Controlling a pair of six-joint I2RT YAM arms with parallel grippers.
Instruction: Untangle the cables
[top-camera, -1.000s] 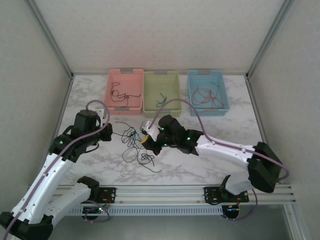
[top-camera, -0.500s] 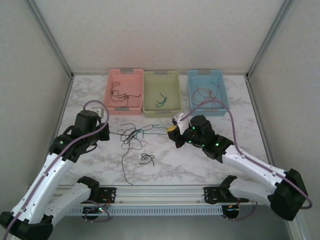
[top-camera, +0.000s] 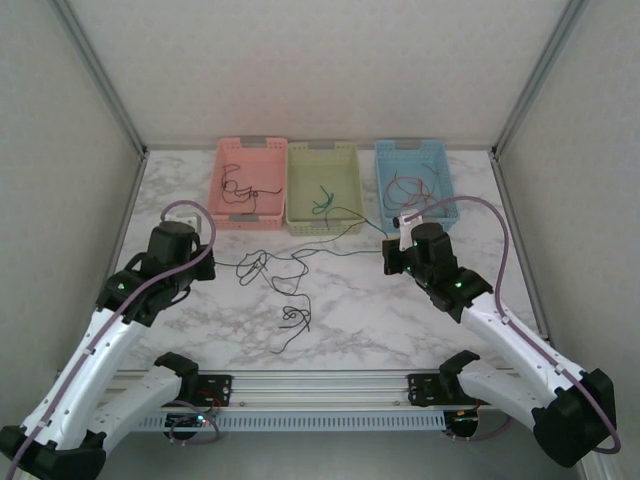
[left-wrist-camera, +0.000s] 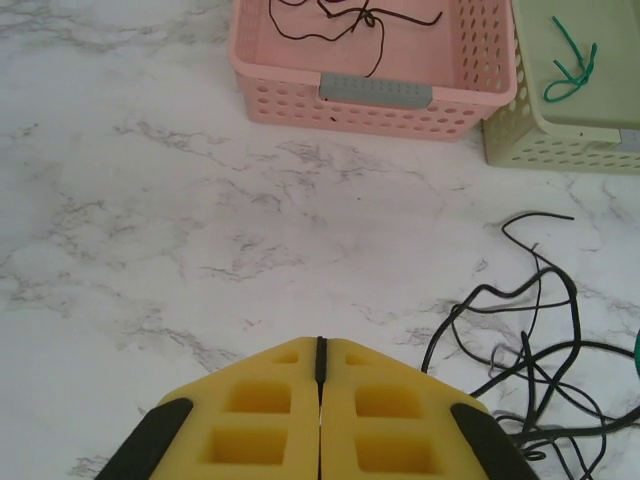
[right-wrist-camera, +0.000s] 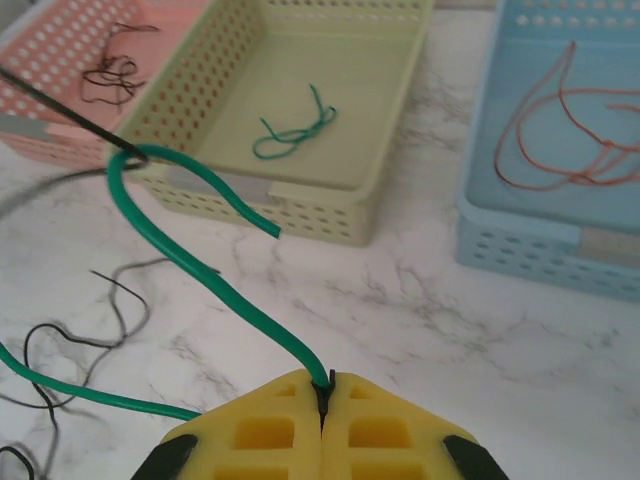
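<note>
**Top external view.** The right gripper (top-camera: 390, 258) sits right of centre, just in front of the blue basket (top-camera: 450, 195). Its jaws are shut on a green cable (top-camera: 340, 252), which runs leftward, drawn fairly straight, into the tangle (top-camera: 265, 270) of black cables at middle left. The left gripper (top-camera: 208, 262) lies at the tangle's left edge, closed. A black strand leads to its tip, where it is pinched. A small black coil (top-camera: 293, 318) lies below the tangle, with a black strand running down to it. The pink basket (top-camera: 218, 190) holds black cable, the yellow-green basket (top-camera: 322, 228) holds green, and the blue one holds reddish.

**Left wrist view.** The yellow pads (left-wrist-camera: 260, 400) meet flush at bottom centre, with a bit of black cable visible at the top of the seam. Black cables (left-wrist-camera: 530, 340) loop at lower right on the marble table (left-wrist-camera: 150, 230).

**Right wrist view.** The green cable leaves the closed seam at bottom centre, rises to upper left and bends back into a hook. A black strand (right-wrist-camera: 70, 115) crosses through that hook.

**Assessment.** The step in hand appears to be drawing the green cable clear of the black mass.
- The hook is the likely snag point.
- Pull slowly and level toward the right of frame, with the left gripper anchoring the black cables.
- If the black strand rides along, ease back and lift so it slips off the hook's open end.
- Do not release over the yellow-green basket until the green cable hangs free.
</note>
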